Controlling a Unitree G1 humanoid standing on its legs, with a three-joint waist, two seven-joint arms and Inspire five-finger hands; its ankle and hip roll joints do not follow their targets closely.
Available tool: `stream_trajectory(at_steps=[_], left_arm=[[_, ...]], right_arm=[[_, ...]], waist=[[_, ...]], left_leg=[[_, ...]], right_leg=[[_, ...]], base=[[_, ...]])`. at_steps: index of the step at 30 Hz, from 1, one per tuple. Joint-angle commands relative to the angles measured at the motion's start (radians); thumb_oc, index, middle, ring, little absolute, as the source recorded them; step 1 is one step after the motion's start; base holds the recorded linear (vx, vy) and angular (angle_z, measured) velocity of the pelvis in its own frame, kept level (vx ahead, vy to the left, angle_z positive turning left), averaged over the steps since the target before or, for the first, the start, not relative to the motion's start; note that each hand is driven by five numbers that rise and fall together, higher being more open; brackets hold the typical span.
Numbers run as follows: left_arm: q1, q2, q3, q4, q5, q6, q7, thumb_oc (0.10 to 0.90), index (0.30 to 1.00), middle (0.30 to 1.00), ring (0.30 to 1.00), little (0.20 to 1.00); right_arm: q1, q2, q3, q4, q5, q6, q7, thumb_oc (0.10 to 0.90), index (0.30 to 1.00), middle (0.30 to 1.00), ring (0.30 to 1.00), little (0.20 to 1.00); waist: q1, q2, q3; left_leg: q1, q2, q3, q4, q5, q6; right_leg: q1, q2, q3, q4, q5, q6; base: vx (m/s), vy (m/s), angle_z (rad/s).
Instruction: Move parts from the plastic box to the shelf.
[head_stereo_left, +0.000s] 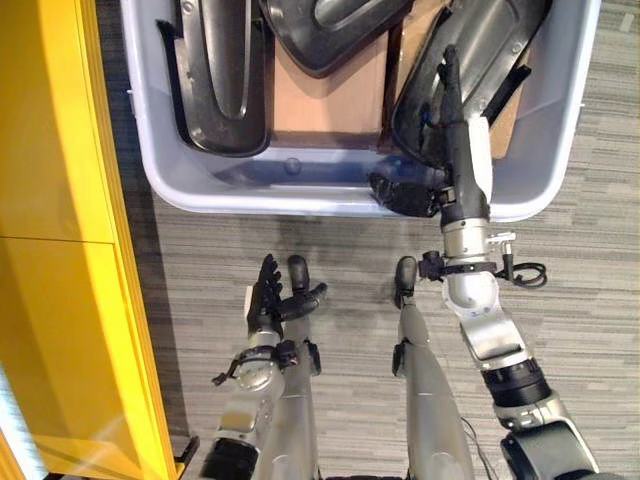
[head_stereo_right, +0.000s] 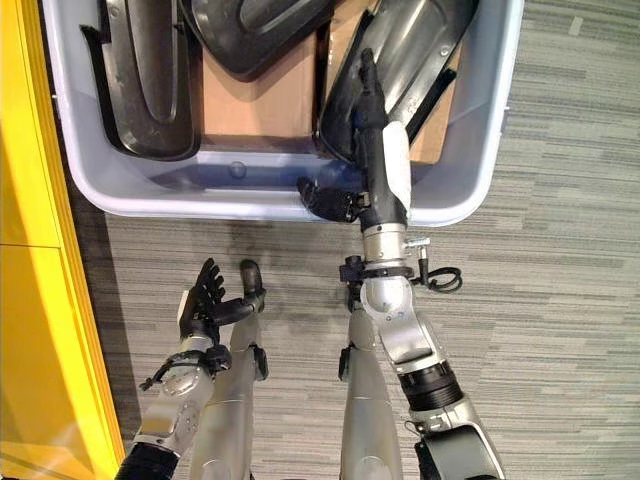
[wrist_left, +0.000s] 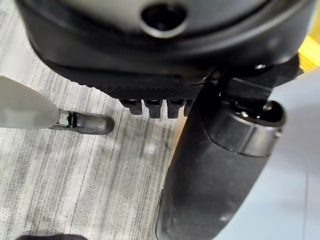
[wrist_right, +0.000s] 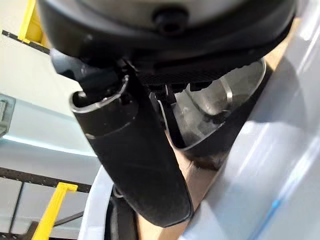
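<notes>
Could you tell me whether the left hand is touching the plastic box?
Apart. The left eye view shows the left hand open over the floor, a carpet strip separating it from the plastic box.

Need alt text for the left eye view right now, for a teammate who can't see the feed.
The robot's right hand reaches over the rim of a grey plastic box on the floor, fingers extended above a black moulded part leaning inside. Two more black parts lie in the box; the left hand hangs open below it, beside a yellow shelf.

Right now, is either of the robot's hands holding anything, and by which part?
The right hand reaches into the grey plastic box, fingers open above a black moulded part, not yet holding it. The left hand holds nothing.
</notes>
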Motion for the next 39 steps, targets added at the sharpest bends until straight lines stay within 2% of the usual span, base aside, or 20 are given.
stream_trajectory(at_steps=[1, 4, 14, 17, 20, 24, 26, 27, 31, 33, 34, 35, 36, 37, 38, 39], left_arm=[[0.054, 0.046, 0.021, -0.064, 0.025, -0.041, 0.016, 0.9, 1.0, 1.0, 1.0, 1.0], [0.051, 0.046, 0.018, -0.073, 0.032, -0.043, 0.021, 0.9, 1.0, 1.0, 1.0, 1.0], [0.039, 0.047, 0.008, -0.077, 0.039, -0.049, 0.026, 0.9, 1.0, 1.0, 1.0, 1.0], [0.035, 0.047, 0.007, -0.074, 0.039, -0.05, 0.028, 0.9, 1.0, 1.0, 1.0, 1.0], [0.02, 0.045, 0.005, -0.06, 0.037, -0.052, 0.024, 0.9, 1.0, 1.0, 1.0, 1.0], [0.014, 0.047, 0.008, -0.055, 0.035, -0.054, 0.024, 0.9, 1.0, 1.0, 1.0, 1.0], [0.043, 0.048, -0.002, -0.057, 0.031, -0.058, 0.025, 0.9, 1.0, 1.0, 1.0, 1.0], [0.014, 0.049, 0.008, -0.055, 0.029, -0.056, 0.025, 0.9, 1.0, 1.0, 1.0, 1.0], [0.008, 0.05, 0.008, -0.052, 0.025, -0.058, 0.028, 0.9, 1.0, 1.0, 1.0, 1.0], [0.036, 0.051, -0.003, -0.055, 0.024, -0.061, 0.028, 0.9, 1.0, 1.0, 1.0, 1.0], [0.017, 0.051, 0.004, -0.055, 0.025, -0.059, 0.029, 0.9, 1.0, 1.0, 1.0, 1.0], [0.03, 0.053, -0.002, -0.055, 0.025, -0.06, 0.028, 0.9, 1.0, 1.0, 1.0, 1.0], [0.005, 0.052, 0.008, -0.053, 0.025, -0.058, 0.028, 0.9, 1.0, 1.0, 1.0, 1.0], [0.033, 0.053, -0.003, -0.056, 0.025, -0.06, 0.028, 0.9, 1.0, 1.0, 1.0, 1.0], [0.008, 0.049, 0.005, -0.056, 0.023, -0.063, 0.028, 0.9, 1.0, 1.0, 1.0, 1.0], [0.015, 0.048, -0.003, -0.054, 0.021, -0.065, 0.027, 0.9, 1.0, 1.0, 1.0, 1.0]], right_arm=[[-0.066, -0.042, -0.058, -0.072, -0.133, -0.059, -0.103, 0.9, 1.0, 1.0, 1.0, 1.0], [-0.09, -0.094, -0.076, -0.018, -0.189, -0.041, -0.141, 0.9, 1.0, 1.0, 1.0, 1.0], [-0.139, -0.154, -0.073, 0.18, -0.196, -0.008, -0.208, 0.9, 1.0, 1.0, 1.0, 1.0], [-0.156, -0.156, -0.055, 0.23, -0.183, -0.01, -0.213, 0.9, 1.0, 1.0, 1.0, 1.0], [-0.191, -0.139, 0.011, 0.374, -0.14, -0.003, -0.189, 0.9, 1.0, 1.0, 1.0, 1.0], [-0.217, -0.137, 0.038, 0.435, -0.127, -0.003, -0.189, 0.9, 1.0, 1.0, 1.0, 1.0], [-0.201, -0.13, 0.058, 0.47, -0.123, -0.003, -0.188, 0.9, 1.0, 1.0, 1.0, 1.0], [-0.236, -0.133, 0.067, 0.495, -0.12, 0.0, -0.185, 0.9, 1.0, 1.0, 1.0, 1.0], [-0.268, -0.125, 0.086, 0.553, -0.1, -0.001, -0.191, 0.9, 1.0, 1.0, 1.0, 1.0], [-0.247, -0.116, 0.103, 0.57, -0.096, -0.003, -0.189, 0.9, 1.0, 1.0, 1.0, 1.0], [-0.266, -0.12, 0.101, 0.57, -0.096, -0.002, -0.188, 0.9, 1.0, 1.0, 1.0, 1.0], [-0.257, -0.116, 0.115, 0.581, -0.097, -0.001, -0.185, 0.9, 1.0, 1.0, 1.0, 1.0], [-0.282, -0.12, 0.113, 0.582, -0.097, -0.001, -0.184, 0.9, 1.0, 1.0, 1.0, 1.0], [-0.254, -0.115, 0.115, 0.581, -0.097, -0.002, -0.186, 0.9, 1.0, 1.0, 1.0, 1.0], [-0.289, -0.115, 0.145, 0.645, -0.092, 0.001, -0.179, 0.9, 1.0, 1.0, 1.0, 1.0], [-0.29, -0.109, 0.17, 0.708, -0.083, 0.006, -0.176, 0.9, 1.0, 1.0, 1.0, 1.0]], waist=[[0.016, 0.002, -0.015], [0.022, 0.007, -0.015], [0.037, 0.021, -0.015], [0.039, 0.025, -0.015], [0.047, 0.032, -0.015], [0.047, 0.034, -0.015], [0.054, 0.037, -0.015], [0.052, 0.035, -0.015], [0.055, 0.036, -0.015], [0.061, 0.039, -0.015], [0.059, 0.037, -0.015], [0.062, 0.039, -0.015], [0.057, 0.036, -0.015], [0.063, 0.039, -0.015], [0.064, 0.038, -0.015], [0.069, 0.04, -0.015]], left_leg=[[0.166, 0.02, 0.002, -0.007, -0.224, 0.021], [0.163, 0.019, -0.001, -0.007, -0.227, 0.021], [0.155, 0.02, -0.008, -0.007, -0.231, 0.021], [0.151, 0.02, -0.009, -0.007, -0.23, 0.02], [0.143, 0.02, -0.011, -0.007, -0.229, 0.018], [0.137, 0.021, -0.012, -0.007, -0.229, 0.017], [0.181, 0.029, -0.006, -0.007, -0.253, 0.016], [0.138, 0.024, -0.012, -0.007, -0.233, 0.016], [0.127, 0.023, -0.014, -0.007, -0.23, 0.016], [0.169, 0.029, -0.008, -0.007, -0.251, 0.015], [0.14, 0.026, -0.011, -0.007, -0.236, 0.015], [0.164, 0.029, -0.008, -0.007, -0.25, 0.014], [0.128, 0.024, -0.013, -0.007, -0.231, 0.015], [0.169, 0.03, -0.008, -0.007, -0.252, 0.014], [0.135, 0.027, -0.013, -0.007, -0.235, 0.014], [0.153, 0.029, -0.012, -0.007, -0.247, 0.013]], right_leg=[[0.013, -0.083, 0.044, 0.061, -0.05, -0.029], [0.011, -0.081, 0.041, 0.062, -0.05, -0.029], [0.003, -0.078, 0.04, 0.065, -0.048, -0.028], [0.0, -0.078, 0.04, 0.065, -0.048, -0.028], [-0.005, -0.078, 0.039, 0.064, -0.046, -0.028], [-0.01, -0.079, 0.039, 0.064, -0.045, -0.027], [0.034, -0.073, 0.038, 0.059, -0.064, -0.026], [-0.006, -0.078, 0.037, 0.06, -0.044, -0.027], [-0.018, -0.078, 0.038, 0.061, -0.042, -0.026], [0.024, -0.073, 0.036, 0.058, -0.061, -0.024], [-0.004, -0.075, 0.037, 0.058, -0.046, -0.025], [0.019, -0.073, 0.035, 0.059, -0.059, -0.023], [-0.017, -0.077, 0.036, 0.06, -0.042, -0.024], [0.023, -0.072, 0.036, 0.058, -0.061, -0.023], [-0.008, -0.075, 0.036, 0.058, -0.044, -0.024], [0.011, -0.074, 0.035, 0.059, -0.055, -0.022]], base=[[-0.04, -0.013, -0.02], [0.01, -0.004, 0.03], [0.0, -0.001, 0.0], [0.0, 0.0, 0.0], [0.0, 0.0, 0.0], [0.0, 0.0, 0.0], [0.03, -0.001, 0.0], [0.0, 0.0, 0.0], [-0.01, 0.0, 0.0], [0.02, 0.003, 0.01], [0.04, 0.005, 0.0], [-0.05, 0.002, 0.01], [0.04, 0.005, 0.01], [-0.03, -0.01, 0.0], [0.05, -0.009, 0.0], [0.0, 0.0, 0.0]])
